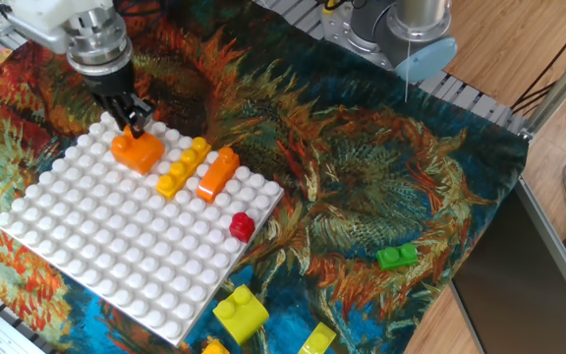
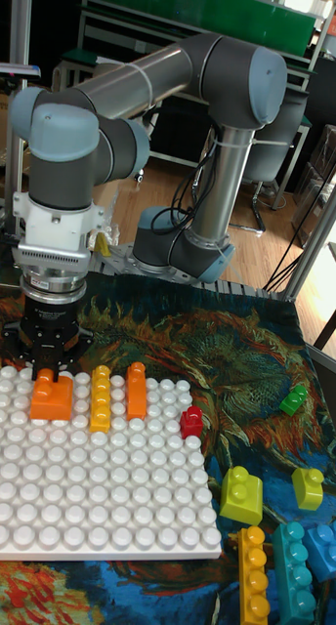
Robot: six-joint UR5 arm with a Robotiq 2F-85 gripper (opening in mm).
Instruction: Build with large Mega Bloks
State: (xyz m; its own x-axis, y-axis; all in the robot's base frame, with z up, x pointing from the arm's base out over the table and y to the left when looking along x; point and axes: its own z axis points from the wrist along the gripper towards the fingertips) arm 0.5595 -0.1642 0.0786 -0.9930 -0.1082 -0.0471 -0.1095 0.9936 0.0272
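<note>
Gripper (image 1: 132,124) is straight above the orange brick (image 1: 138,151), fingers pinching its top stud, prob. to press it square onto the baseplate (image 1: 116,265) studs near the far corner. Yellow bar (image 1: 183,167) & orange bar (image 1: 218,173) sit alongside; red cube (image 1: 242,226) at plate edge.

Bright, even indoor light; both views sharp enough.

We see soft glare on the white baseplate (image 1: 116,236) studs & glossy bricks, esp. the yellow brick (image 2: 241,491). Only faint shadows under the gripper (image 1: 130,120). Tall view's backgrd darker, bright patch top right. We note slight blur on the arm (image 1: 62,20) at the fixed view's top left.
</note>
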